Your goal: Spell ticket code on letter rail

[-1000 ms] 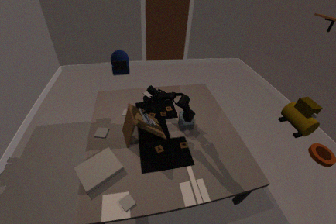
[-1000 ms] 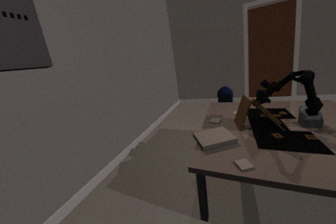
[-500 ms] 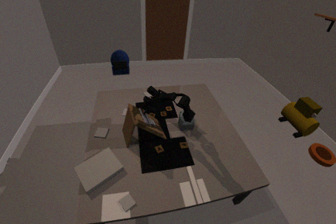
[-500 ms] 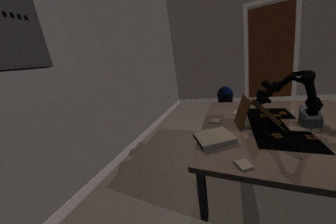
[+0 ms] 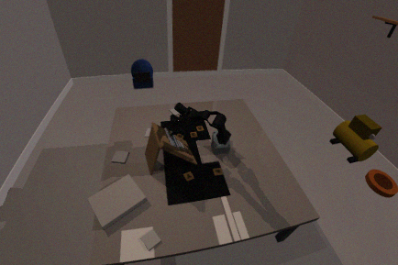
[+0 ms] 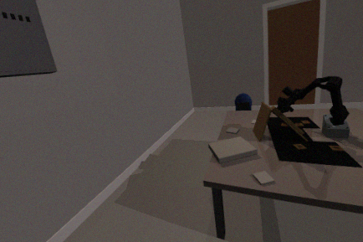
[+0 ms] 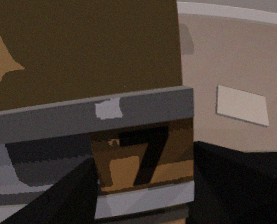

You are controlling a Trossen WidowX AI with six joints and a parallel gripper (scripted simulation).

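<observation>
A wooden tile marked 7 [image 7: 156, 157] sits between the rail's grey upper strip [image 7: 49, 113] and lower strip. Its right edge is about level with the rail's right end. My gripper [image 7: 145, 157] [image 5: 173, 116] [image 6: 284, 105] is shut on this tile, one dark finger at each side. Left of the tile the rail shows grey, with no other tile in sight. The sloping wooden board [image 5: 182, 153] [image 6: 293, 126] carries the rail. Loose tiles lie on the black mats, among them a near tile [image 5: 189, 176] [image 6: 299, 146] and another tile [image 5: 217, 171] [image 6: 336, 148]. The ticket's code is not readable.
More loose tiles lie behind the board, including one tile [image 5: 200, 128]. A thick pale slab [image 5: 117, 200] [image 6: 232, 149] lies left of the near black mat [image 5: 176, 193] [image 6: 288, 156]. Small pale cards [image 5: 120, 157] [image 7: 241, 105] lie on the counter. Pale strips lie near its front edge.
</observation>
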